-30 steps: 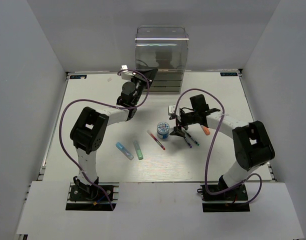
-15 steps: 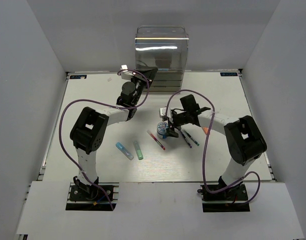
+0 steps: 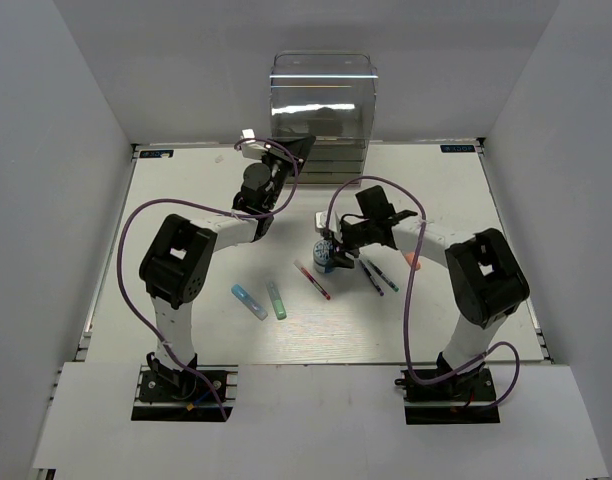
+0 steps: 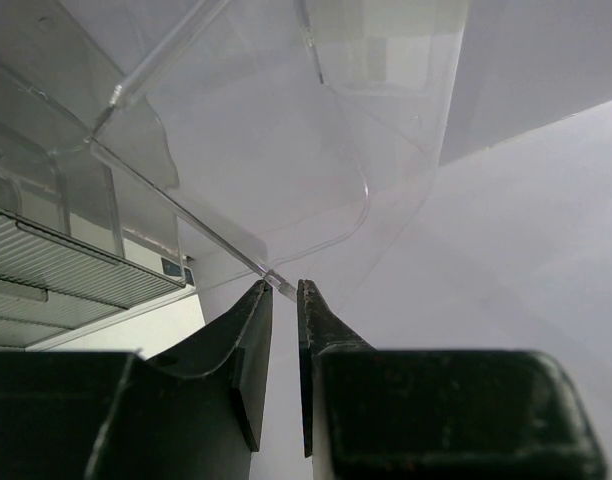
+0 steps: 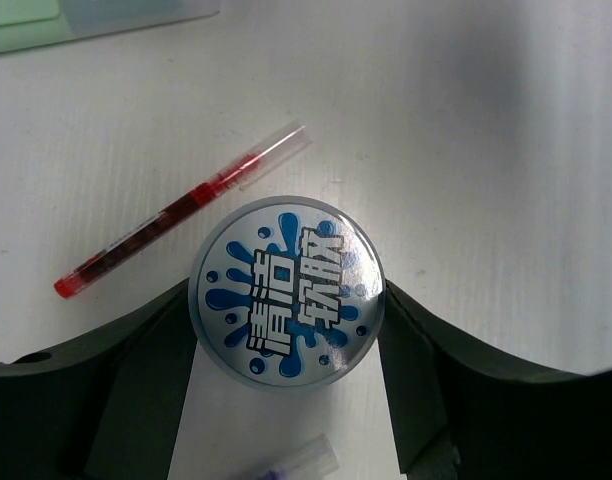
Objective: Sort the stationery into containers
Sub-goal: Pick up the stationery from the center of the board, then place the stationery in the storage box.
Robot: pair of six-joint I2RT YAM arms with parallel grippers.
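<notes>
Jar: the round blue-and-white jar (image 5: 286, 290) stands on the table (image 3: 186, 200), right of centre, with the red pen (image 5: 176, 215) just to one side of it.
Right claw: the right claw (image 5: 286, 385) straddles the jar, a finger (image 5: 136, 375) right at its wall on each side. I cannot tell whether they are pressing on it.
Left claw: the left claw (image 4: 283, 292) is far back at the box (image 3: 321, 100), its jaws almost together and clamped on a thin clear lip (image 4: 186, 225) of it.
Slip risk: the jar's wall is round and looks smooth. With only two contact lines, an off-centre squeeze could squirt it out sideways or let it tilt as it rises.
Knock risk: an escaping jar would likely hit the red pen or the two dark pens (image 3: 378, 277) close by on the right.
Lip risk: the left claw's hold is narrow, so a small pull off-line could let the lip spring free and close the opening.
Crowding risk: carrying the jar to the box brings both arms together there, and they could bump.
</notes>
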